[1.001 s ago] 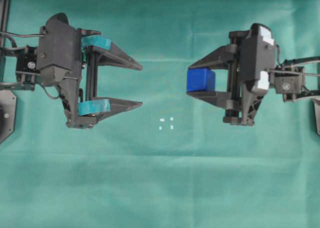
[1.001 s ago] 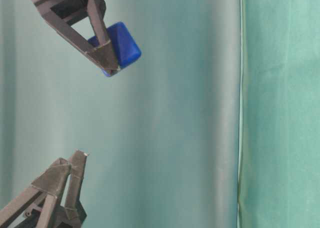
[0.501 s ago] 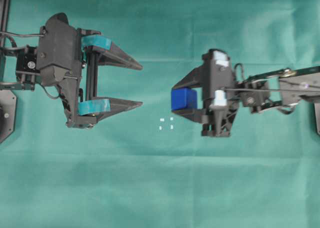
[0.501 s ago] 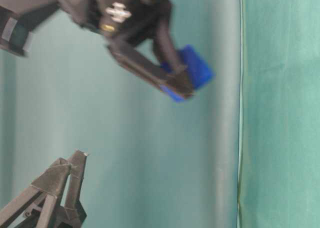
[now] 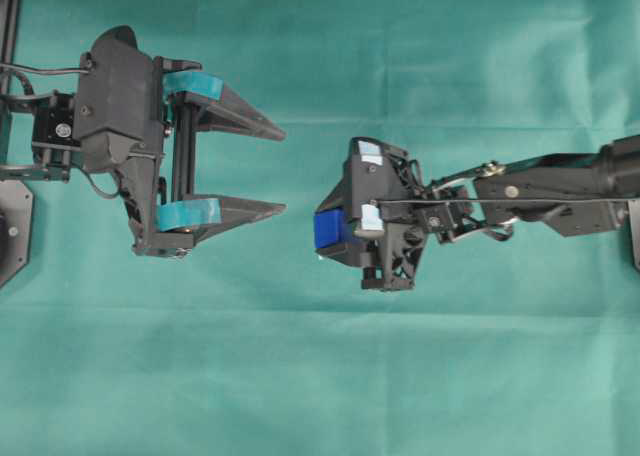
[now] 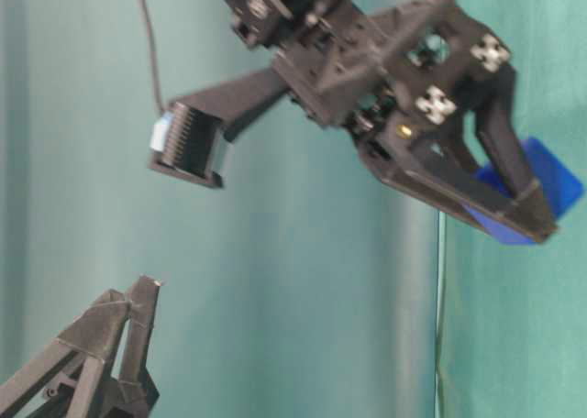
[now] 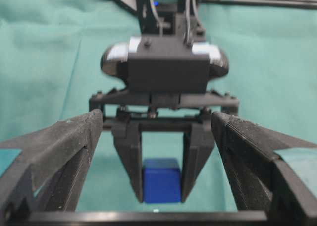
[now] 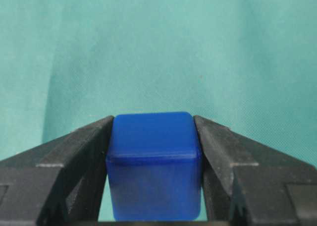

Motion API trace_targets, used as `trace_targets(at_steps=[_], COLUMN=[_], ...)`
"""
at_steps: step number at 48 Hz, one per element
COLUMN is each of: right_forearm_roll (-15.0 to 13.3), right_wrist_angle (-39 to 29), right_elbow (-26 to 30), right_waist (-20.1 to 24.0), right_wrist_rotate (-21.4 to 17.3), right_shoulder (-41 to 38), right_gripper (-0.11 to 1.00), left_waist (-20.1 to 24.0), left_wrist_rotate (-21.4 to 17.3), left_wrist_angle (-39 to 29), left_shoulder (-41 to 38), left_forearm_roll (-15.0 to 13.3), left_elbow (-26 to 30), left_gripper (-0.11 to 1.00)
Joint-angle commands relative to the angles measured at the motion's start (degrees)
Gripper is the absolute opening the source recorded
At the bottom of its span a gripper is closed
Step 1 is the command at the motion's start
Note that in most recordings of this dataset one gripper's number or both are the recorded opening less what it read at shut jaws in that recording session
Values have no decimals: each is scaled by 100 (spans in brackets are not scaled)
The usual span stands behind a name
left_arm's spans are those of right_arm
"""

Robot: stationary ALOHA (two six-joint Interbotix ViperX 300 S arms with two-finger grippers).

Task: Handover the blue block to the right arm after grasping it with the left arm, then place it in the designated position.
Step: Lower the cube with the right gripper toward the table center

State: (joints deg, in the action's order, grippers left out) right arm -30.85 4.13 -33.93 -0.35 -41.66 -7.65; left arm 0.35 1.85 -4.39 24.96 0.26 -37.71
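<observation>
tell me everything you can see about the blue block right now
The blue block is a small, bright blue cube with rounded edges and a smooth, plastic-looking surface. It is clamped between the right gripper's plain black fingers, one against each side face. From overhead, it is near the middle of the green cloth.

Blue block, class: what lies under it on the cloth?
The blue block, clamped in the right gripper, hangs over green cloth. Only one of the white placement marks can be seen; block and gripper cover the rest.
</observation>
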Motion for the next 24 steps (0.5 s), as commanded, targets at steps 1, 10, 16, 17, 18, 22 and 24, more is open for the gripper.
trace_targets(at_steps=[1, 10, 16, 17, 18, 22, 24], right_forearm_roll=[26, 35, 123, 132, 149, 185, 185], right_wrist_angle=[79, 114, 193, 211, 237, 325, 360], right_elbow=[229, 387, 457, 466, 466, 475, 475], right_waist=[-62, -88, -97, -97, -97, -97, -97], right_wrist_rotate=[-9, -9, -9, -9, -9, -9, -9], right_shoulder=[-79, -422, -606, -624, -659, -712, -729], right_gripper=[52, 52, 52, 52, 52, 52, 52], left_waist=[9, 9, 9, 9, 9, 9, 9], left_wrist_rotate=[0, 0, 0, 0, 0, -9, 0], left_wrist_angle=[26, 26, 26, 26, 26, 26, 26], left_shoulder=[35, 35, 35, 35, 35, 35, 35], left_forearm_roll=[-9, -9, -9, -9, -9, -9, -9], left_elbow=[132, 123, 132, 132, 123, 132, 132], left_gripper=[100, 100, 100, 100, 100, 100, 100])
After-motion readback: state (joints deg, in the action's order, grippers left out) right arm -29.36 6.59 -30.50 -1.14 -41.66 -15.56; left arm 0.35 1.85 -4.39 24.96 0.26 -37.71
